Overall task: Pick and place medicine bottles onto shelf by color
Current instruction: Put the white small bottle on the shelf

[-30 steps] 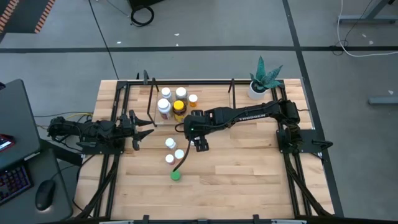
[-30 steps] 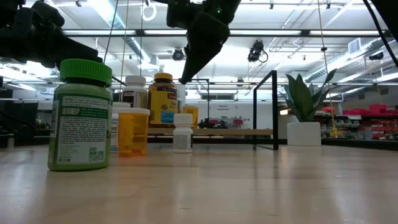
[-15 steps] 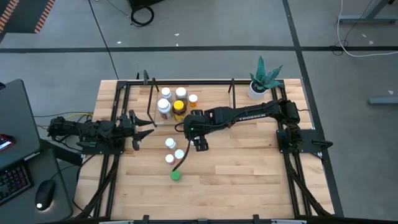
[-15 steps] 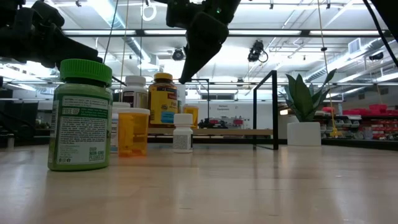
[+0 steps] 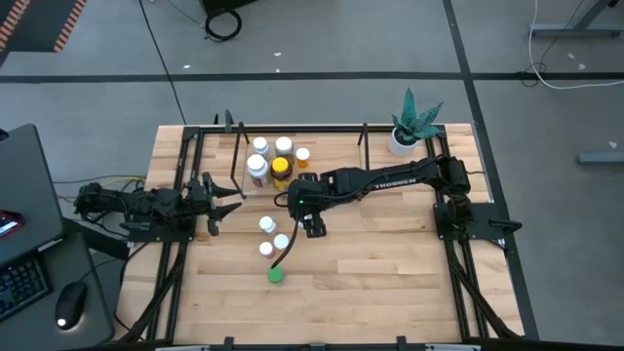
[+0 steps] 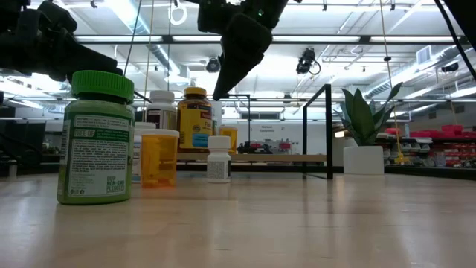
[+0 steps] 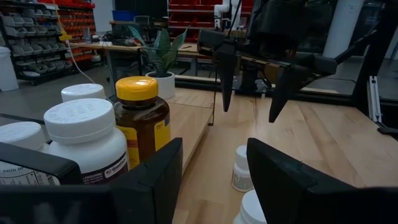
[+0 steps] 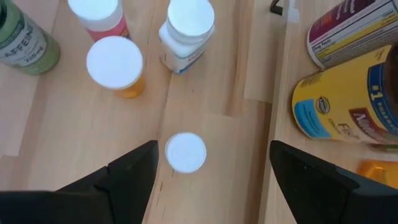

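1. The right gripper [image 5: 310,226] hung over the mid-table, jaws spread wide and holding nothing, above a small white bottle [image 8: 186,152] that showed between its fingers in the right wrist view.
2. Four more loose bottles stood close by on the bare wood: an orange bottle [image 8: 116,66], a white one [image 8: 187,28], a pink-banded one [image 8: 97,14] and the green bottle [image 5: 276,275].
3. The shelf [image 5: 298,192] at the table's back already held several bottles, among them an amber bottle [image 5: 281,172].
4. The left gripper [image 5: 226,200] waited at the shelf's left end with its jaws apart, empty.
5. Risk, as I judged it: the small white bottle was light and narrow, so a descent slightly off centre could let one finger tip it or push it aside before the other closed.
6. A second risk: the orange and white bottles stood near enough that a wide-open finger might clip them on the way down.
7. Against the earlier frames, nothing had visibly shifted: both arms and all bottles sat in the same places.
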Robot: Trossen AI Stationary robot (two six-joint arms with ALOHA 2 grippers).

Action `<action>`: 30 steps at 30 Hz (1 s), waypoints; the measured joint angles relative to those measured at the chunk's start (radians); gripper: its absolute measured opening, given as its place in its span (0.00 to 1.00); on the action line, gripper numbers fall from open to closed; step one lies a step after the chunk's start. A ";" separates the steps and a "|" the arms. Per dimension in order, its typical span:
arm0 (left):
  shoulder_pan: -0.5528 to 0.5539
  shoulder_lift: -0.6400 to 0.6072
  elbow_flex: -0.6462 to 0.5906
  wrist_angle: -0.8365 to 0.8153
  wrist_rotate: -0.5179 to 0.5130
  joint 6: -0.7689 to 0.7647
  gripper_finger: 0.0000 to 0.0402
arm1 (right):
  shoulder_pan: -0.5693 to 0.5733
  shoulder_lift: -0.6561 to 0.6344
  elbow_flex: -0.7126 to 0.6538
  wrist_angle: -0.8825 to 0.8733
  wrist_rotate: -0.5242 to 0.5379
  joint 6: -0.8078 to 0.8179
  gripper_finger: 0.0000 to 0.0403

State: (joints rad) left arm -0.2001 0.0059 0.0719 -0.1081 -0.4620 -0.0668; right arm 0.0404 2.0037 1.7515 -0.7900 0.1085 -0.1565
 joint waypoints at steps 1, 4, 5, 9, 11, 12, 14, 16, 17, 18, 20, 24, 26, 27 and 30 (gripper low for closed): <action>0.000 0.000 0.000 0.000 0.000 0.001 0.46 | -0.001 0.000 -0.005 0.011 0.000 -0.001 0.78; 0.000 0.000 0.000 0.000 0.000 0.000 0.46 | -0.003 -0.001 -0.016 0.018 0.000 0.003 0.78; 0.000 0.000 0.000 0.000 0.000 0.001 0.46 | -0.003 -0.001 -0.023 0.025 0.000 -0.003 0.78; 0.000 0.000 0.000 0.000 0.000 0.000 0.47 | -0.005 -0.001 -0.036 0.040 -0.005 0.004 0.78; 0.000 0.000 0.000 0.000 0.000 0.001 0.47 | -0.005 -0.001 -0.038 0.034 -0.006 0.004 0.78; 0.000 0.000 0.000 0.000 0.000 0.000 0.47 | -0.005 -0.001 -0.039 0.033 -0.006 0.007 0.78; 0.000 0.000 0.000 0.000 0.000 0.001 0.46 | -0.005 -0.001 -0.039 0.042 -0.028 0.014 0.78; 0.000 0.000 0.000 0.000 0.000 0.000 0.46 | -0.005 0.003 -0.046 0.078 -0.051 0.011 0.78; 0.000 0.000 0.000 0.000 0.000 0.000 0.45 | -0.004 0.005 -0.055 0.097 -0.056 0.010 0.78; 0.000 0.000 0.000 0.000 0.000 0.000 0.45 | -0.003 0.006 -0.069 0.112 -0.058 0.010 0.78; 0.000 0.000 0.000 0.000 0.000 0.001 0.45 | 0.001 0.006 -0.112 0.178 -0.060 0.002 0.78; 0.000 0.000 0.000 0.000 0.000 0.001 0.47 | 0.004 0.007 -0.204 0.291 -0.058 -0.009 0.78; 0.000 0.000 0.000 0.000 0.000 0.000 0.47 | 0.004 0.007 -0.243 0.342 -0.058 -0.011 0.78; 0.000 0.000 0.000 0.000 0.000 0.000 0.47 | 0.004 0.007 -0.262 0.365 -0.058 -0.011 0.78; 0.000 0.000 0.000 0.000 0.000 0.000 0.46 | 0.003 0.008 -0.304 0.399 -0.058 -0.011 0.76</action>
State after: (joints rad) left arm -0.2001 0.0063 0.0719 -0.1081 -0.4622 -0.0669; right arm 0.0437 2.0121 1.4479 -0.3906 0.0509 -0.1677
